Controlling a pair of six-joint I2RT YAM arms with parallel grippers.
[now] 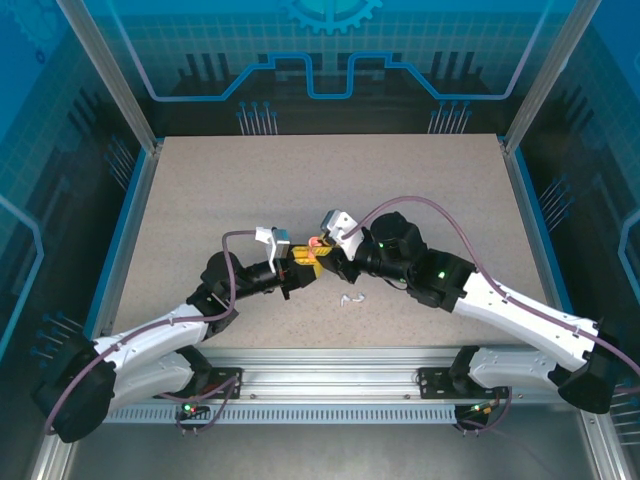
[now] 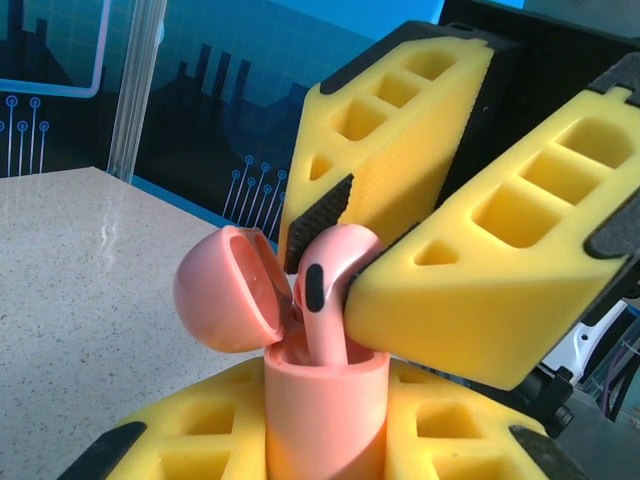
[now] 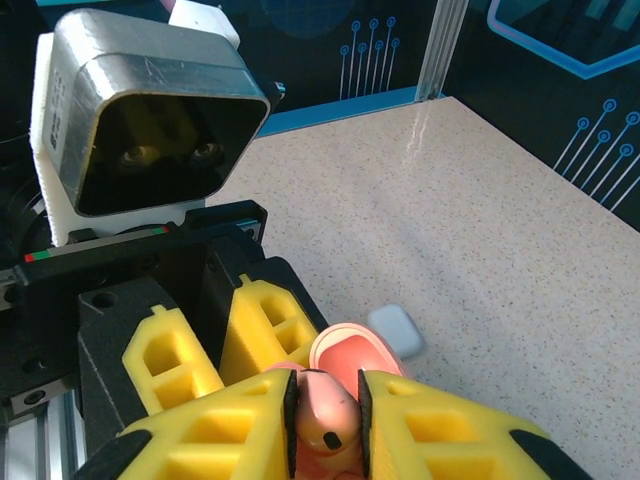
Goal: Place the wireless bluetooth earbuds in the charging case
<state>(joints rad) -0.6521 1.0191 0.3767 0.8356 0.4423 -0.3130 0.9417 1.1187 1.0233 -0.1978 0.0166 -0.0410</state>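
Near the middle of the speckled beige table (image 1: 200,200), a little toward its near edge, the left gripper (image 2: 325,435) is clenched on the salmon-pink plastic charging case (image 2: 325,395). It holds the case upright off the surface, with the rounded hinged lid (image 2: 222,292) swung open to the left. A salmon-pink stemmed plastic earbud (image 2: 335,265) stands in the case's mouth, stem down and partly sunk, its head above the rim. The right gripper (image 3: 325,425) pinches that head between its yellow foam pads (image 2: 480,270).

The bud seems to lean slightly. Pushed off-axis, the stem could jam against the well wall or twist the case in the left foam grip. Letting go too soon could let the bud tip out and drop. The lower right pad sits close to the rim, so pressing further may strike the case rather than seat the bud. The upper pad, near the lid, could knock it shut.

Just right of the grippers, closer to the near edge, small white plastic earbuds (image 1: 350,298) lie loose, and a low arm could sweep them.
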